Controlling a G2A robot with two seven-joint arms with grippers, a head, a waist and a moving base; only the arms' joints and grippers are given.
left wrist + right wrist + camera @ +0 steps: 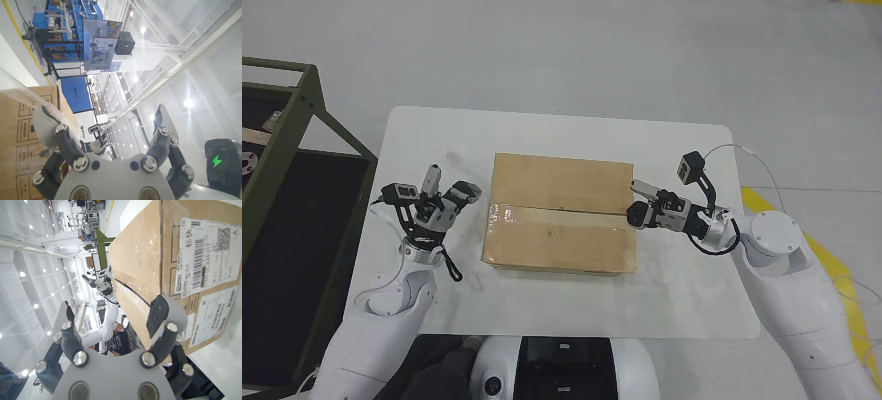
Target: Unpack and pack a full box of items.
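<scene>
Top view puts the closed cardboard box (560,213) at the middle of the white bench (542,135). Its two top flaps meet in a clear-taped seam running from 9 to 3 o'clock. The left end effector (449,188) sits at the box's 9 o'clock, near its end wall, fingers spread wide and empty. The right end effector (636,200) is at the box's 3 o'clock, also spread. One of its finger pads (157,313) is at the top edge by the seam; contact cannot be told. White shipping labels (206,256) cover that end wall. A green-framed cart (304,110) stands off the bench at 10 o'clock.
</scene>
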